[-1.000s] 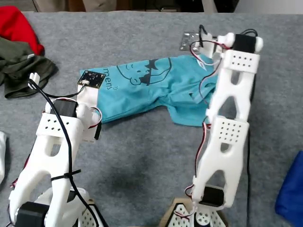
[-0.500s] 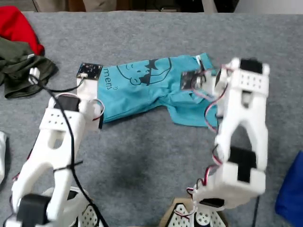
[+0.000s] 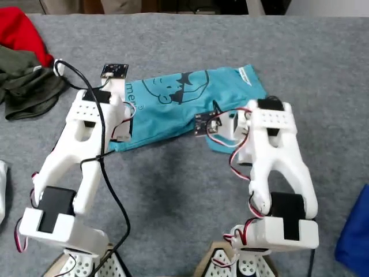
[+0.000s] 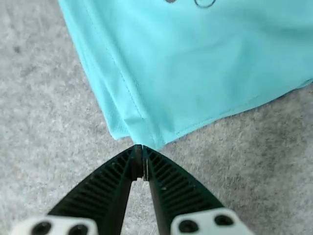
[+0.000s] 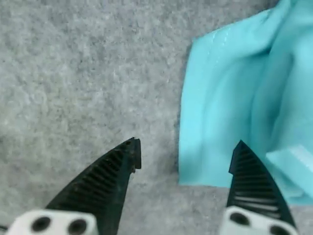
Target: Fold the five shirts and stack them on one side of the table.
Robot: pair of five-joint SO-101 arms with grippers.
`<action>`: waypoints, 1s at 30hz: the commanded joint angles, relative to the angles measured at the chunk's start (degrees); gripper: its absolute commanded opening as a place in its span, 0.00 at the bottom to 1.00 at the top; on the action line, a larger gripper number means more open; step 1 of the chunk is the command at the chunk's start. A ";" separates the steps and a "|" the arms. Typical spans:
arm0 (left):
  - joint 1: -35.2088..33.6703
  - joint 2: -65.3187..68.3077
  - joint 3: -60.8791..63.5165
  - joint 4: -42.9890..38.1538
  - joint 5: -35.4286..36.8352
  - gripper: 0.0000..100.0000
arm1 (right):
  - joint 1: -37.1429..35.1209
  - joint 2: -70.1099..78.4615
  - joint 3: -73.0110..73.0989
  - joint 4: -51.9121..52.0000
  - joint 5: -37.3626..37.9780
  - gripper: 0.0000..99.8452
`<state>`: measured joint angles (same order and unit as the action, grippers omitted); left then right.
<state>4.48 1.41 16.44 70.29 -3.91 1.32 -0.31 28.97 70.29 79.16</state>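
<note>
Grippers near side: right gripper (image 5: 187, 144) spread wide, straddling near edge of teal printed cotton shirt (image 3: 173, 104), one finger over grey felt table (image 3: 173, 190). Risk: closing here takes one layer only, fold drags askew. Then left gripper (image 4: 139, 152) pressed together at shirt's near left corner; cloth caught or not, cannot tell. Thin bite may slip on lift. Shirt lies mid-table. Far left corner: crumpled red shirt (image 3: 20, 32), dark olive shirt (image 3: 26, 86), both unfolded.

Dark printed lettering (image 3: 132, 92) sits beside a dark line drawing (image 3: 173, 89) on the teal shirt (image 3: 190, 109), towards its left end. The left arm (image 3: 86, 133) covers most of the letters, so no word can be read. A small pale tag (image 3: 248, 74) at the shirt's far right corner is too small to read.
</note>
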 commanded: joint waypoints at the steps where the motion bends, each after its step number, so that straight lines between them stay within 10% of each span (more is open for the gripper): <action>1: 0.09 -0.13 -3.16 -0.62 0.44 0.02 | -0.92 -3.12 2.59 -4.66 -0.44 0.30; 15: -0.18 -0.13 -2.73 -0.26 0.35 0.02 | -0.57 10.77 -1.10 -9.05 -0.44 0.30; 30: -0.35 -0.22 -3.08 3.08 0.00 0.02 | -0.31 9.98 -3.38 -7.30 -0.70 0.02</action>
<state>4.48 1.58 16.00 72.31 -3.91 1.32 12.09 25.98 61.93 78.99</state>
